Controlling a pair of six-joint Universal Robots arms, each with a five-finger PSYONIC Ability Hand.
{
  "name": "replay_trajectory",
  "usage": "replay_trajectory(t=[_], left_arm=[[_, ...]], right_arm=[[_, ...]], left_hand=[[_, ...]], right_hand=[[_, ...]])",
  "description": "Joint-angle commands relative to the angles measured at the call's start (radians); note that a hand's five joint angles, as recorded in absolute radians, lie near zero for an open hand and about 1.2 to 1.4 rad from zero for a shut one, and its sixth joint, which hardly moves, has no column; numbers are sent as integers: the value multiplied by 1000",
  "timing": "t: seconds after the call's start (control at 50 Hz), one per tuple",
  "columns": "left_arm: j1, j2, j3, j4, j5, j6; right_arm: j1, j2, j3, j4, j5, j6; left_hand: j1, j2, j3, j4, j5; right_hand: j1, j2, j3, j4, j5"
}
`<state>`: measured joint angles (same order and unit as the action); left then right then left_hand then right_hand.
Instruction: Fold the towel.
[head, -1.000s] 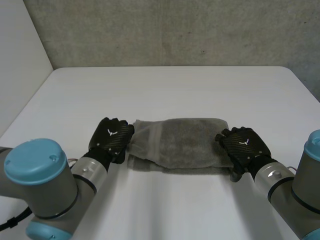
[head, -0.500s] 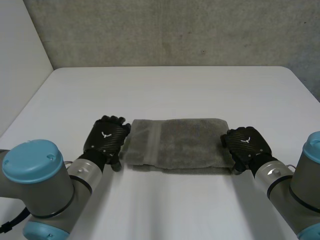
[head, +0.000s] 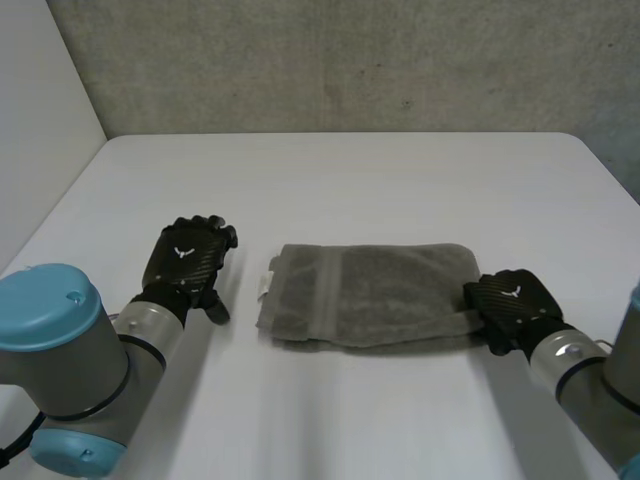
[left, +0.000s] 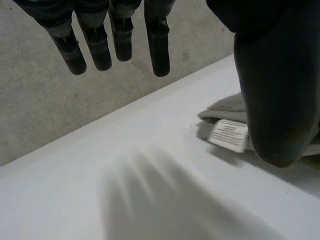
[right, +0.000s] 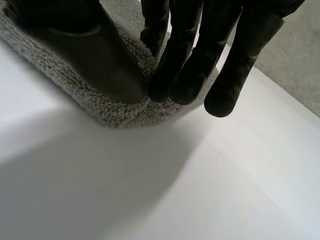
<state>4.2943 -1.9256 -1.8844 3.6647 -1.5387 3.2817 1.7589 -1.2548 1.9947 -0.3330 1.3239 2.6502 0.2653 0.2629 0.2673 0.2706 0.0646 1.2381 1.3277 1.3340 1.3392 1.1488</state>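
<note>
While the right hand (head: 512, 305) pinches the towel (head: 370, 295) by its right end, the left hand (head: 188, 262) hovers off its left end, fingers straight, empty.

Left robot hand (head: 190, 262) now off the towel (head: 370, 295), apart; towel slightly rightward.
</note>
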Motion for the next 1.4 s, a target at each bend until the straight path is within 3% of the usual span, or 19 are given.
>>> replay_trajectory(t=[0.02, 0.12, 0.28, 0.32, 0.34, 0.38, 0.4, 0.48, 0.54, 0.6, 0.64, 0.74, 0.88, 0.96, 1.14, 1.24, 1.4], left_arm=[[5, 16, 16, -2, 0, -5], [4, 75, 71, -15, -3, -4], [-14, 125, 186, -66, -5, -51], [-21, 128, 204, -69, -5, -77], [-27, 129, 221, -71, -5, -105], [-31, 131, 232, -71, -5, -131], [-31, 131, 232, -71, -5, -131], [-34, 120, 245, -67, -5, -203], [-41, 111, 246, -69, -5, -232], [-42, 86, 245, -72, -5, -241], [-42, 77, 243, -74, -5, -244], [-53, 56, 240, -83, -5, -246], [-91, 17, 240, -116, -1, -254], [-123, -12, 241, -139, 0, -264], [-205, -119, 240, -163, 2, -258], [-211, -174, 243, -164, 0, -255], [-211, -219, 269, -167, 0, -225]], right_arm=[[-189, -63, 36, 64, -136, -169], [-187, -103, -47, 190, -129, -202], [54, -150, -257, 313, -106, -72], [199, -134, -333, 315, -68, -23], [200, -133, -333, 315, -68, -23], [380, -62, -405, 315, 9, -9], [381, -61, -405, 315, 9, -9], [587, 63, -477, 312, 121, -9], [646, 153, -499, 308, 178, -9], [657, 186, -507, 310, 204, -9], [657, 203, -505, 310, 251, -4], [633, 154, -490, 298, 279, 34], [467, 41, -425, 293, 250, 154], [377, 20, -387, 290, 164, 206], [343, 81, -379, 281, 116, 260], [340, 169, -387, 256, 118, 260], [312, 189, -396, 250, 112, 254]], left_hand=[[-61, -58, -63, -66, -34], [-40, -38, -42, -45, -14], [-49, -46, -51, -54, -23], [-49, -46, -51, -54, -23], [-49, -46, -51, -54, -23], [-49, -46, -51, -54, -23], [-49, -46, -51, -54, -23], [-46, -43, -48, -51, -20], [-43, -41, -45, -48, -17], [-43, -41, -45, -48, -17], [-43, -41, -45, -48, -17], [-46, -43, -48, -51, -20], [-46, -43, -48, -51, -20], [-46, -43, -48, -51, -20], [-49, -46, -51, -54, -23], [-49, -46, -51, -54, -23], [-52, -49, -54, -57, -26]], right_hand=[[158, 69, 62, 57, 73], [158, 69, 62, 57, 73], [158, 69, 62, 57, 73], [158, 69, 62, 57, 73], [158, 69, 62, 57, 73], [158, 69, 62, 57, 73], [158, 69, 62, 57, 73], [158, 69, 62, 57, 73], [158, 69, 62, 57, 73], [10, -80, -86, -92, -76], [-759, -849, -855, -860, -844], [-1064, -1153, -1160, -1165, -1149], [-1064, -1153, -1160, -1165, -1149], [-1064, -1153, -1160, -1165, -1149], [-1064, -1153, -1160, -1165, -1149], [-1064, -1153, -1160, -1165, -1149], [-1064, -1153, -1160, -1165, -1149]])
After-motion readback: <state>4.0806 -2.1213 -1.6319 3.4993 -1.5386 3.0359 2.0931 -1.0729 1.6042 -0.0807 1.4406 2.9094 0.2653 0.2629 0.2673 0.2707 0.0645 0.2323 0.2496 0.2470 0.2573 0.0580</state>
